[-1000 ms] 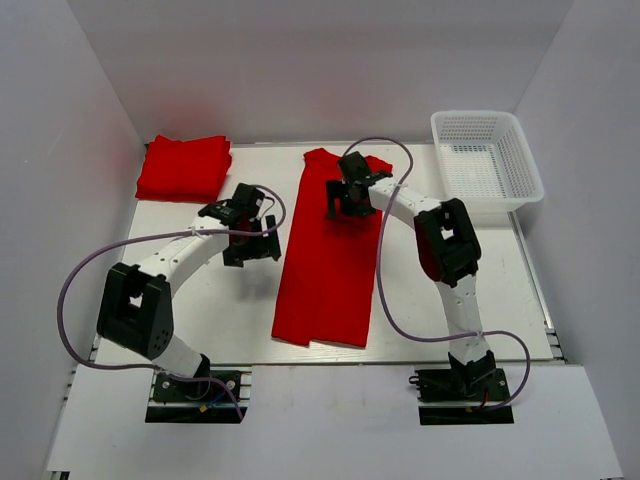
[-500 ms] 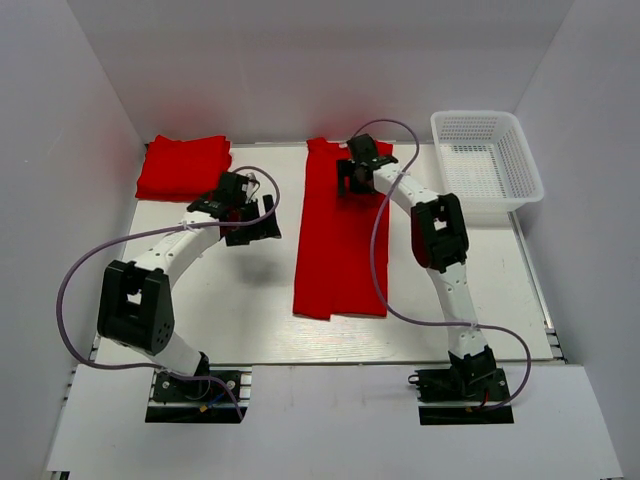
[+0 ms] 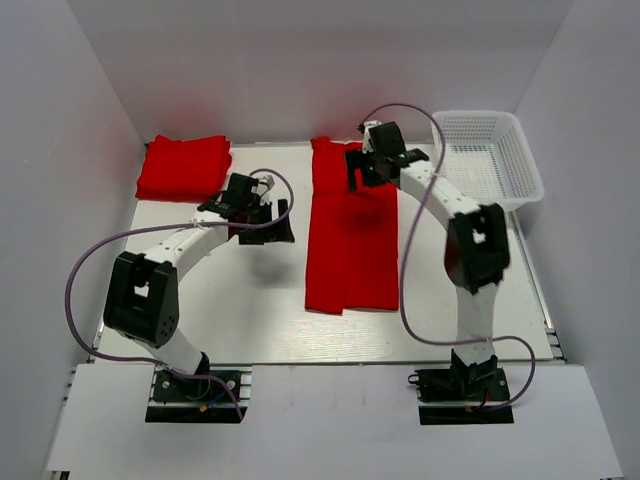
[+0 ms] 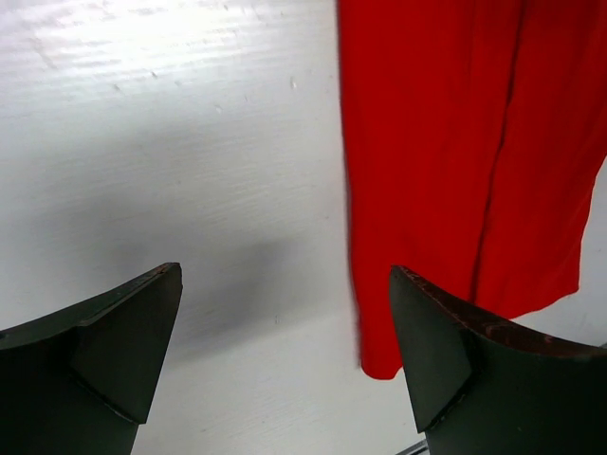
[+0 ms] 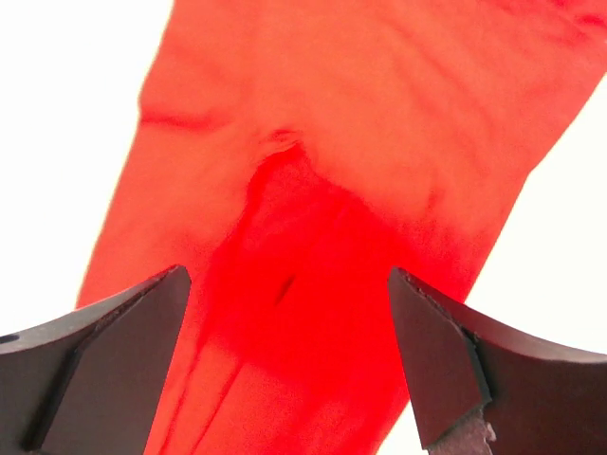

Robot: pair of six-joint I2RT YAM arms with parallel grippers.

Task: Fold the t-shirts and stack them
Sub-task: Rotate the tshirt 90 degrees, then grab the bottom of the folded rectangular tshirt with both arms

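Now the right hand (image 3: 362, 172) hovers over the far end of the long red t-shirt (image 3: 350, 250), fingers (image 5: 114, 351) spread wide with nothing between them. That shirt lies folded narrow, lengthwise down the middle of the surface (image 3: 230, 300), its top at the far edge. The left hand (image 3: 275, 222) hangs open as well, over bare surface just left of the shirt's long edge, gripping nothing. Over in the far left corner sits a folded red pile (image 3: 185, 167); the white mesh basket (image 3: 480, 160) occupies the far right corner
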